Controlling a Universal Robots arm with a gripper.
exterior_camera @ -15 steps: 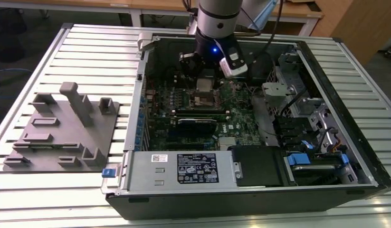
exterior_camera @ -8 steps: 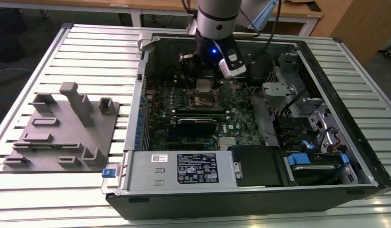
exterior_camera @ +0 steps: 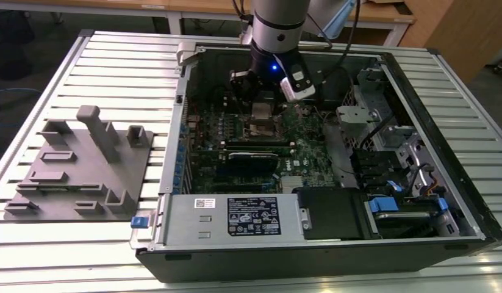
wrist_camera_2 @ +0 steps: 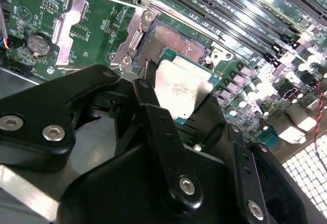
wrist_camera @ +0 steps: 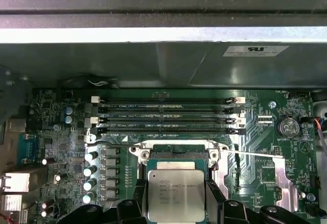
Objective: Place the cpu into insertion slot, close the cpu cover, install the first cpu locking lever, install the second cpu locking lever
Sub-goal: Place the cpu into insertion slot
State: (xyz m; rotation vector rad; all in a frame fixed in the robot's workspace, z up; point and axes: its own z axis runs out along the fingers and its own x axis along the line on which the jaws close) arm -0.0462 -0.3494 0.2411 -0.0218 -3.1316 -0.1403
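Slatted white metal table (exterior_camera: 121, 67) bears open black computer case (exterior_camera: 316, 259), grey moulded fixture (exterior_camera: 80, 165) beside it; inside, black gripper (wrist_camera_2: 180, 98), jaws pinching silver square cpu (wrist_camera: 176, 196) over silver-rimmed insertion slot (wrist_camera_2: 176, 42).

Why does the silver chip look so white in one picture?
In the second wrist view light bounces off the chip and the memory slots, so they glare white; in the first wrist view the chip is evenly lit and grey; in the exterior view a blue light glows on the arm.
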